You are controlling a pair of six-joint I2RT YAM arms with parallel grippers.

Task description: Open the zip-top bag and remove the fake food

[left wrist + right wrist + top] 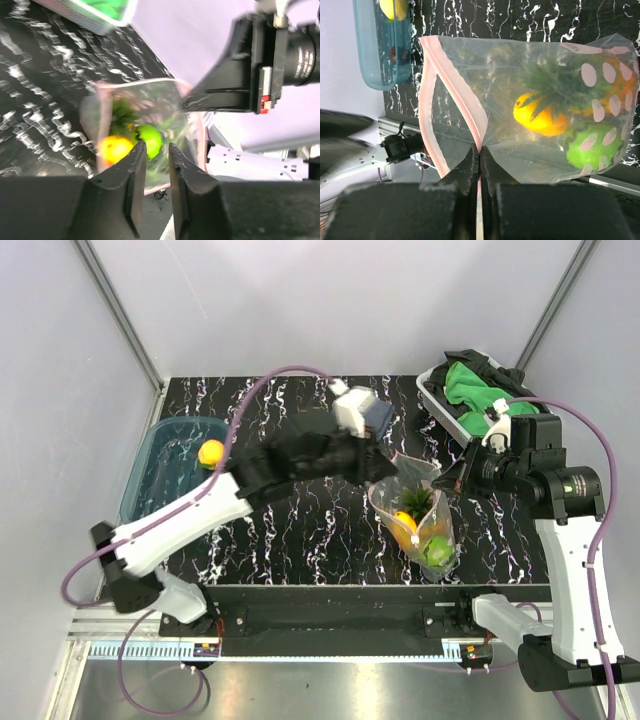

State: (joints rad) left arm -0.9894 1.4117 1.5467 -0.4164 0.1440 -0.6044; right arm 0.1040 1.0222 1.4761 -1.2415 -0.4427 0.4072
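The zip-top bag (415, 515) hangs upright with its pink-edged mouth open. My right gripper (450, 480) is shut on one side of the pink zip strip (479, 131), as the right wrist view (480, 150) shows. Inside the bag are an orange-yellow piece (540, 117), a green ball (592, 150) and a spiky leafy piece (555, 85). My left gripper (154, 150) is open and empty just above the bag's mouth (145, 100), over the green ball (150, 140) and the orange piece (116, 149). In the top view it is at the bag's left upper edge (385, 468).
A translucent blue tub (165, 475) stands at the left with a yellow piece (211, 453) in it; the right wrist view also shows a dark piece (395, 54) there. A white basket (440, 405) of green cloths (475, 390) is at the back right.
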